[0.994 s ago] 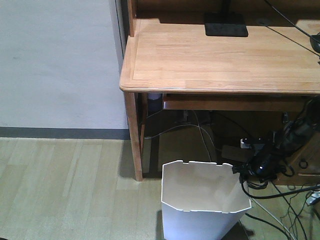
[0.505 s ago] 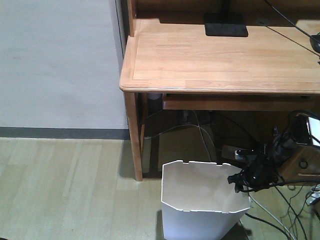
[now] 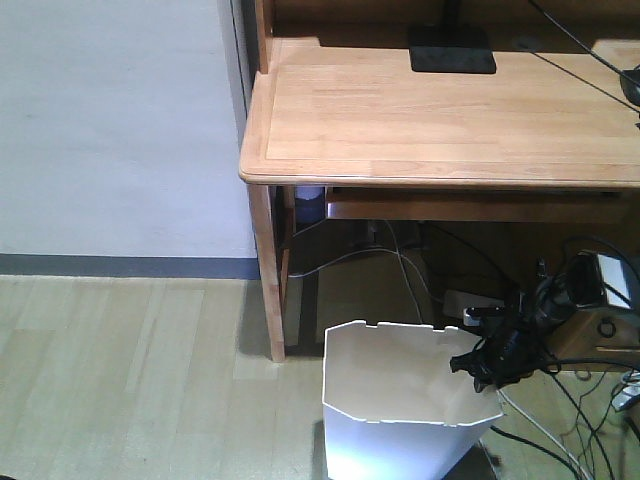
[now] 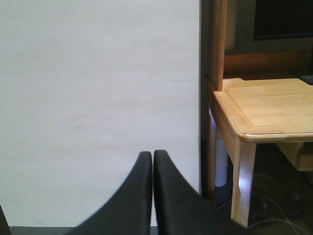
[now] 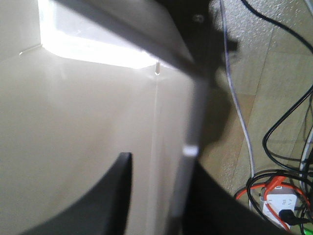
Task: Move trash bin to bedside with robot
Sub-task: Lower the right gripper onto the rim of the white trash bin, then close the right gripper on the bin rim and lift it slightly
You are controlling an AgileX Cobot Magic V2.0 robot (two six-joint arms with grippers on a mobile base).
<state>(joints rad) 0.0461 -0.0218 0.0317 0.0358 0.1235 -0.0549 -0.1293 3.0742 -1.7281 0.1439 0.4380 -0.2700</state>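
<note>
1. Trash bin (image 3: 400, 425), white and thin-walled with small notches in its rim, stands upright on the pale wood-plank floor (image 3: 120, 370), just in front of the light wooden worktop (image 3: 450, 110) and near its front left leg.
2. A plain pale wall (image 3: 110, 120) with a dark baseboard (image 3: 120, 267) fills the left of the room. A flat black stand base (image 3: 452, 50) rests at the back of the worktop.
3. Loose cables (image 3: 400, 265) hang under the worktop. A white power strip (image 5: 276, 200) with an orange cord lies on the floor to the right of the bin.
4. The right pincer (image 5: 161, 171) is partly open and straddles the bin's right wall at the rim. One black finger (image 5: 110, 200) is inside the bin, with a gap to the wall. The other finger (image 5: 210, 210) is outside, close against the wall. It has not clamped anything.
5. The left pincer (image 4: 152, 159) is closed with its tips together and holds nothing. It is raised and faces the wall beside the worktop's corner.
6. The bin sits directly under the right pincer and well apart from the left one.
</note>
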